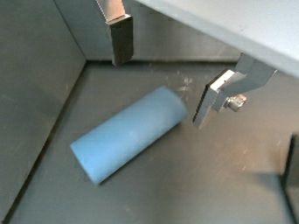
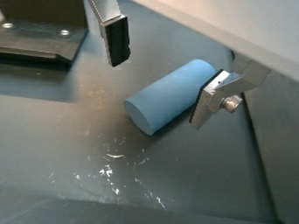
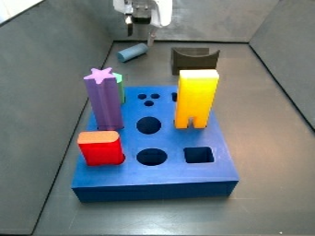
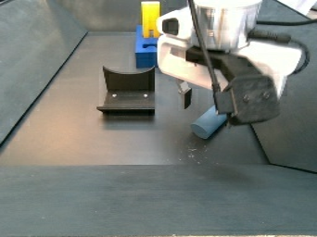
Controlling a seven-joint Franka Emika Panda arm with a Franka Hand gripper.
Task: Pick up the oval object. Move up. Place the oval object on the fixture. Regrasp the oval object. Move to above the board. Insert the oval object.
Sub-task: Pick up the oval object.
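Observation:
The oval object (image 1: pixel 128 136) is a smooth grey-blue peg lying on its side on the dark floor. It also shows in a wrist view (image 2: pixel 170 94) and in both side views (image 3: pixel 132 52) (image 4: pixel 209 121). My gripper (image 1: pixel 163 80) is open and empty just above it, and also shows in the views (image 2: pixel 163 77) (image 3: pixel 140 28) (image 4: pixel 202 104). One finger (image 2: pixel 214 101) is close to the peg's far end, the other finger (image 2: pixel 115 39) stands apart from it. The fixture (image 3: pixel 193 59) (image 4: pixel 128 91) stands beside the peg. The blue board (image 3: pixel 154 171) lies further off.
On the board stand a purple star-topped peg (image 3: pixel 103 97), a yellow arch block (image 3: pixel 197 97) and a red block (image 3: pixel 99 147). Grey walls enclose the floor; one wall (image 1: pixel 176 31) runs close behind the peg. The fixture's base plate (image 2: pixel 35 39) shows near one finger.

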